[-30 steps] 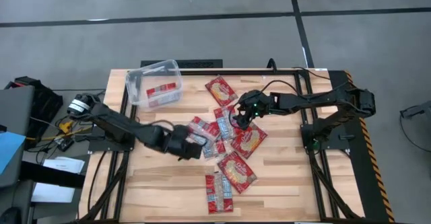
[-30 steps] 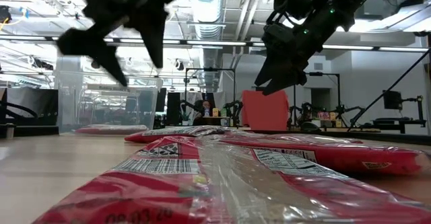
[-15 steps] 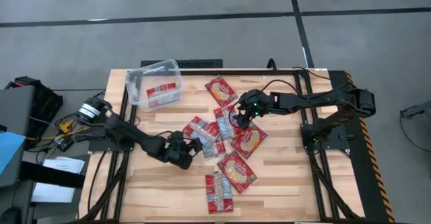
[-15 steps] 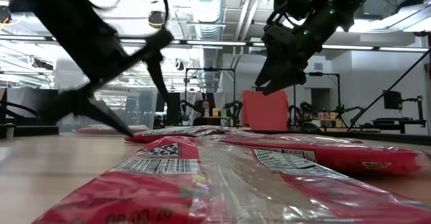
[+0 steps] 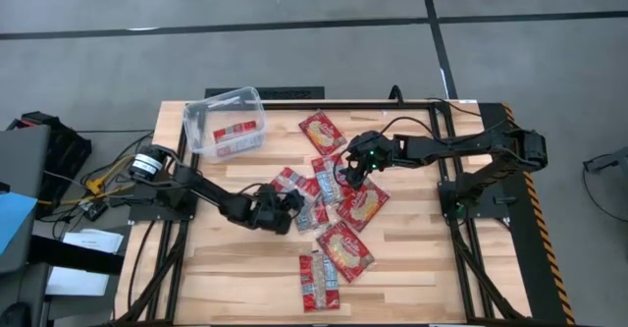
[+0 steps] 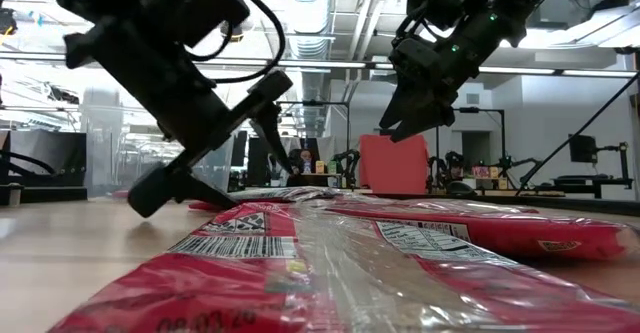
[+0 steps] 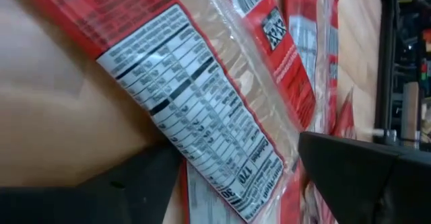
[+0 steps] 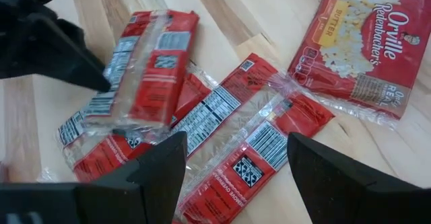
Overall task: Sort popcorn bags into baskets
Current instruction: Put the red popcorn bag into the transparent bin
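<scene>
My left end effector (image 5: 287, 202) is low over the counter (image 5: 226, 268) with its fingers spread, straddling the near-left edge of a popcorn bag (image 7: 202, 109) lying nutrition-label side up; nothing is clamped yet. That bag belongs to the overlapping heap of popcorn bags (image 5: 312, 191) in the middle of the counter. My right end effector (image 5: 345, 177) hangs released above the far right side of the same heap, empty, with a butter-flavour bag (image 8: 357, 56) ahead of it.

Farther out, one bag (image 5: 323, 131) lies alone near the far edge and two more (image 5: 334, 263) sit close to the near edge. The clear basket (image 5: 201, 121) stands at the far-left corner with one packet (image 5: 238, 133) already inside.

The risk I see is the overlap: closing here could pinch two slick wrappers at once, or catch only loose film so the bag slides out during the carry. My two arms are also near each other over the heap, so a careless lift could clip the right one.
</scene>
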`<state>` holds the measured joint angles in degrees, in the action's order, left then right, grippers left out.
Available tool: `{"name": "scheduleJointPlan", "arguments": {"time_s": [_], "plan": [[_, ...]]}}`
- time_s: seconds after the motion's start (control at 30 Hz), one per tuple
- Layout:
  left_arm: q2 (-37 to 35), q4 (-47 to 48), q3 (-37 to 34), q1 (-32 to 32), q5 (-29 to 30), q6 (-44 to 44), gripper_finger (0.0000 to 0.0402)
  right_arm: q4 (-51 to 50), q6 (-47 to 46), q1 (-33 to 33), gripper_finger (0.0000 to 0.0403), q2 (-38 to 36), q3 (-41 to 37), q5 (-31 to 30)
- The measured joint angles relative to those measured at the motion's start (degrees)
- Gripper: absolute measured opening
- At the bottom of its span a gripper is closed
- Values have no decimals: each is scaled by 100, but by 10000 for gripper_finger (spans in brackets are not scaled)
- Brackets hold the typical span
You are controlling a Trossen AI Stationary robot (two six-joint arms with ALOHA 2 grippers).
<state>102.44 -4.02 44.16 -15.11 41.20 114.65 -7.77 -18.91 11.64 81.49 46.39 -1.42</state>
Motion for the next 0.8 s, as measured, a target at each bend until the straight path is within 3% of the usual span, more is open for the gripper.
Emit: {"name": "scheduleJointPlan", "arguments": {"time_s": [0.13,0.43,0.57,0.8], "plan": [[84,71,4,176,-147,64,227,-2,8,0,281,0,0,2],[378,261,59,312,-320,312,20,-64,8,0,281,0,0,4],[162,327,31,312,-374,131,13,-116,8,0,281,-2,0,4],[-669,543,-6,292,-152,-963,3,-83,142,-2,281,-1,0,11]]}}
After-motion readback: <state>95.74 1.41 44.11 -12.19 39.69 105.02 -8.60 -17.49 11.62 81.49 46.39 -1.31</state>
